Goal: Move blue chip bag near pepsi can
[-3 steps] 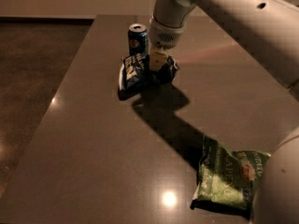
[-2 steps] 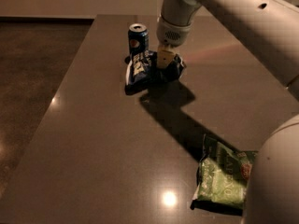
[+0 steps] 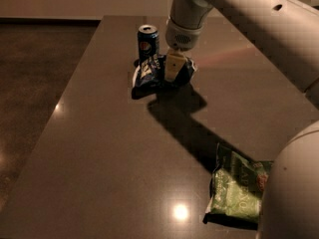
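The blue chip bag [image 3: 152, 73] lies on the dark table [image 3: 99, 148] just in front of and to the right of the pepsi can [image 3: 148, 42], which stands upright near the table's far edge. My gripper [image 3: 172, 71] comes down from above on the white arm and is open over the bag's right part. One pale finger [image 3: 171, 66] shows against the bag. The bag's left end almost touches the can's base.
A green chip bag [image 3: 239, 190] lies at the table's front right, partly hidden by the robot's white body [image 3: 291, 193]. The arm's shadow runs across the table between the two bags. The floor drops off left of the table.
The gripper has carried the blue chip bag back and slightly right, closer to the pepsi can. The green bag and the can have not moved.
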